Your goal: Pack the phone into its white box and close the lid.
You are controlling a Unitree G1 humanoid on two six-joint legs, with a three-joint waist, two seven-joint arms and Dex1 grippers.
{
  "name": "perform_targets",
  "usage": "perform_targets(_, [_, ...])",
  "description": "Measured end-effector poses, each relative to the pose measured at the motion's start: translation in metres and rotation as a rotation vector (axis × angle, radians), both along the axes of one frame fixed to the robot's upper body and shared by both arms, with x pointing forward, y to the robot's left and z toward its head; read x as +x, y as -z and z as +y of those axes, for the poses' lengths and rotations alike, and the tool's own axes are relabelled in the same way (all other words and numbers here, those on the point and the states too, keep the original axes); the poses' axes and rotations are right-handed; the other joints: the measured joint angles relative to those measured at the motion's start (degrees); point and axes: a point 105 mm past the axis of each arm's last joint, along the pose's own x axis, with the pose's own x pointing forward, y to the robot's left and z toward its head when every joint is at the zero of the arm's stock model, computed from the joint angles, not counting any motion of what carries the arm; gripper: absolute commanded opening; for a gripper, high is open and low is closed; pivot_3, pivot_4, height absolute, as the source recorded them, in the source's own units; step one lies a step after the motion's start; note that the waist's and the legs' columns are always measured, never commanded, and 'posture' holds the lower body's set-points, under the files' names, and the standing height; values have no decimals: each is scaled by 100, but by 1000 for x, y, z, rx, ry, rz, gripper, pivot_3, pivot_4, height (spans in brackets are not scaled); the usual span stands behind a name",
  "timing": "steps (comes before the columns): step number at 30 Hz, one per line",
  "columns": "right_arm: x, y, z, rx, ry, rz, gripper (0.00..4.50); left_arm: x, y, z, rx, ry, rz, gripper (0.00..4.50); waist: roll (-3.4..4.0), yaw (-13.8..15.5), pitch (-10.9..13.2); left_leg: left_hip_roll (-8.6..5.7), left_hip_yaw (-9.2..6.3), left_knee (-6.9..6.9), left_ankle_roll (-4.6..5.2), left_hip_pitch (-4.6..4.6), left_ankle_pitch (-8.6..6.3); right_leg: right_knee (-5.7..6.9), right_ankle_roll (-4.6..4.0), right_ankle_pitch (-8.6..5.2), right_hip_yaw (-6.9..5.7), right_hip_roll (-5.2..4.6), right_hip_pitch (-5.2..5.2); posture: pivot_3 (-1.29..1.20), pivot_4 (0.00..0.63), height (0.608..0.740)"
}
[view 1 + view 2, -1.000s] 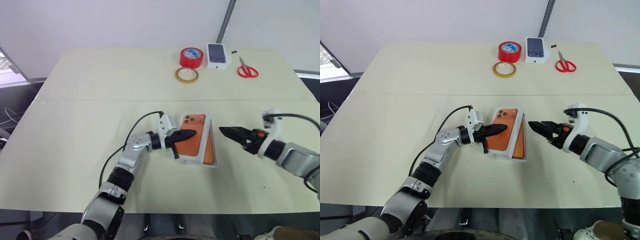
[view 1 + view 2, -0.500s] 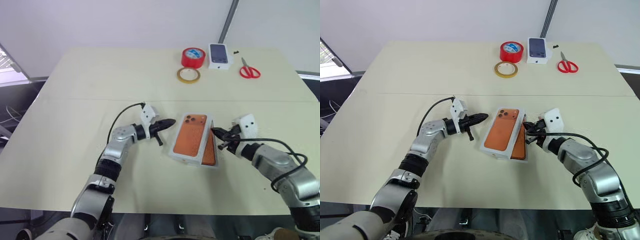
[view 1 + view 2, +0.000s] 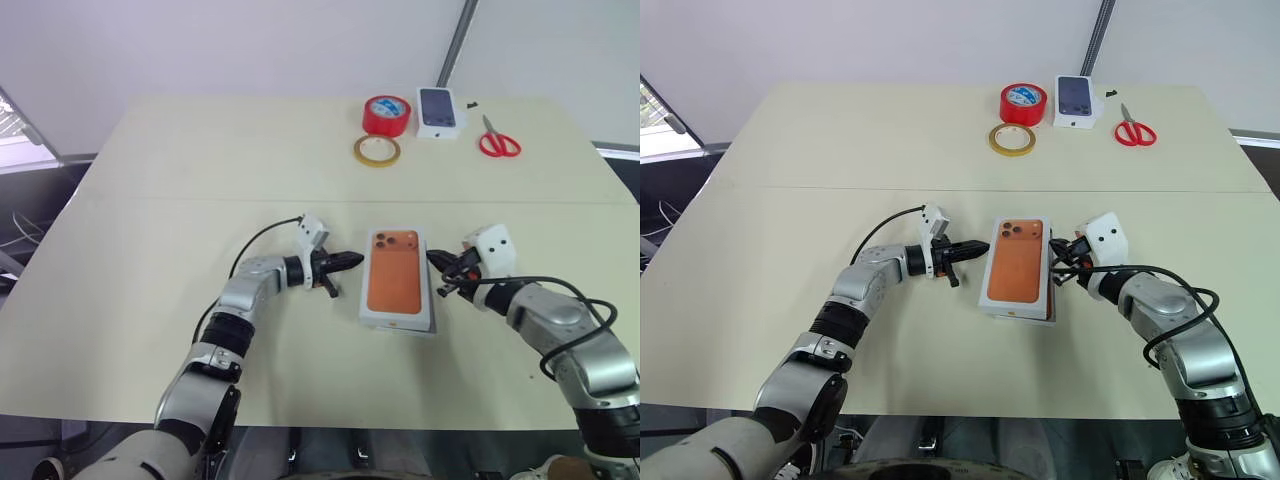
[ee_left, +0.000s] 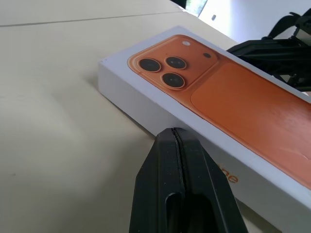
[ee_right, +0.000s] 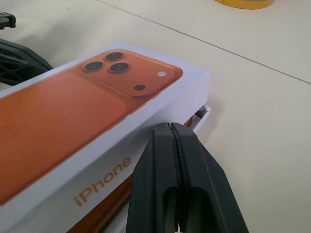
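Observation:
The lid [image 3: 397,279], white with an orange phone printed on top, lies nearly square over the white box, whose rim [image 3: 434,322] peeks out along its right side. The phone is hidden under the lid; in the right wrist view an orange sliver [image 5: 99,213] shows below the lid's lifted edge. My left gripper [image 3: 355,261] is shut, its tip at the lid's left wall [image 4: 146,114]. My right gripper [image 3: 437,263] is shut too, its tip against the lid's right wall [image 5: 160,104] near the printed lenses.
At the table's far side stand a red tape roll [image 3: 385,114], a yellow tape ring [image 3: 376,150], a small white box printed with a dark phone [image 3: 440,110] and red scissors [image 3: 496,143]. The tan table [image 3: 160,230] stretches wide to the left.
The lid was skewed and tilted; now it sits squared over the box. The right gripper shut and came in to the lid's right side. The left gripper drew back, then returned to the left wall.

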Motion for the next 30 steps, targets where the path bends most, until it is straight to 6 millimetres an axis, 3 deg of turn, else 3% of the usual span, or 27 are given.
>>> perform_targets(12, [-8,8,-12,-43,15,25,27,-6,-2,-12,3,41,-14,0,0,-6,0,0,0,0,-2,1,1,1,0,0,0,0,0,0,150,740])
perform_targets(30, [-17,13,-14,-95,-51,51,27,-11,1,-3,31,48,-46,0,0,-16,0,0,0,0,-6,5,3,9,0,0,1,0,0,0,150,740])
